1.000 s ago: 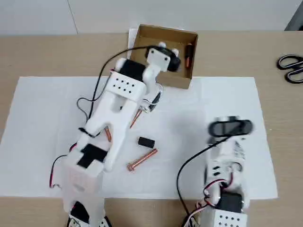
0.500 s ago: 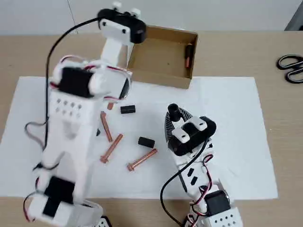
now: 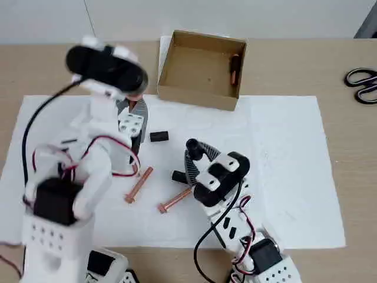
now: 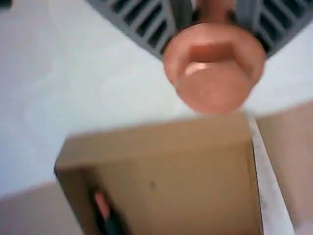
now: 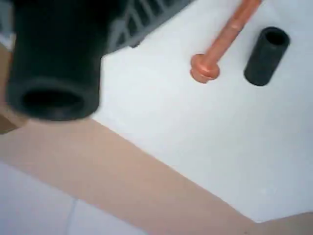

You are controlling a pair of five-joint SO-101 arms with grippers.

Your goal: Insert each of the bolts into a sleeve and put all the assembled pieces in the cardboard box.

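My left gripper [image 3: 134, 111] [image 4: 212, 12] is shut on a copper bolt [image 4: 212, 68], held above the white paper on the near left side of the cardboard box [image 3: 203, 68] [image 4: 161, 171]. One assembled piece [image 3: 234, 68] [image 4: 102, 210] lies in the box. My right gripper [image 3: 193, 158] [image 5: 68, 19] is shut on a black sleeve [image 3: 192, 146] [image 5: 54, 63] over the middle of the paper. Loose on the paper lie three bolts [image 3: 139, 184] [image 3: 175, 200] [image 5: 225, 39] and two black sleeves [image 3: 158, 137] [image 3: 178, 175] [image 5: 266, 56].
White paper [image 3: 283, 165] covers the wooden table, and its right half is bare. Scissors [image 3: 362, 82] lie at the far right edge. The left arm's body stands over the paper's left part.
My left arm has drawn back from over the box toward the near left, with a bolt in its gripper. My right arm has come forward and left to mid-paper with a sleeve.
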